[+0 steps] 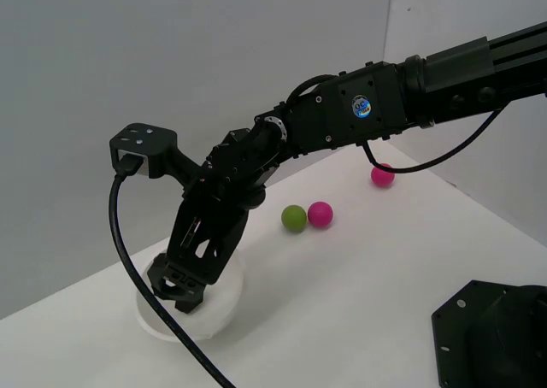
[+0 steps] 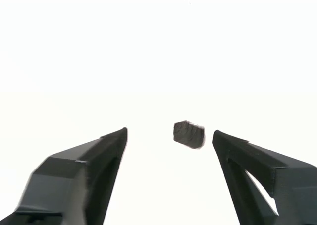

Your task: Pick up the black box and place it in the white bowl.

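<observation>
The gripper (image 1: 182, 292) hangs over the white bowl (image 1: 224, 313) with jaws wide apart and empty, the black box (image 2: 188, 134) loose between them, apparently released into the bowl, so lifting clear seems next.

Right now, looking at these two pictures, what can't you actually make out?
- Black box: blurred in the wrist view; whether it is falling or resting in the white bowl is unclear. In the exterior view the gripper hides it.
- Bowl: washed out to plain white in the wrist view; mostly covered by the gripper in the exterior view.
- Far pink ball: partly behind a cable.
</observation>
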### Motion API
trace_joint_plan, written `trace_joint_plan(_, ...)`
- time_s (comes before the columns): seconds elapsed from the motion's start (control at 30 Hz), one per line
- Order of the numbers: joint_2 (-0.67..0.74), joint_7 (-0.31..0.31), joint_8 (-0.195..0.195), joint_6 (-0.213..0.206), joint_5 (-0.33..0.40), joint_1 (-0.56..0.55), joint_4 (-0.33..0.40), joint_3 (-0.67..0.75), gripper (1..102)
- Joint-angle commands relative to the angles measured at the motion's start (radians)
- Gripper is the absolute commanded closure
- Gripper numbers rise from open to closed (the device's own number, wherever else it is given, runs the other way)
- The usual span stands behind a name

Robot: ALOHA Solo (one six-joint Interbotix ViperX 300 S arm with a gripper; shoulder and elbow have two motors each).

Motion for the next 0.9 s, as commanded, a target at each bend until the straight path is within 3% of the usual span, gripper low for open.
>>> trace_joint_plan(0.0, 0.025, -0.005, 0.006, -0.012, -0.031, -0.006, -0.020, 0.031, 3)
trace_joint_plan(0.87, 0.035, 0.011, 0.008, -0.012, -0.031, 0.014, -0.021, 0.043, 3)
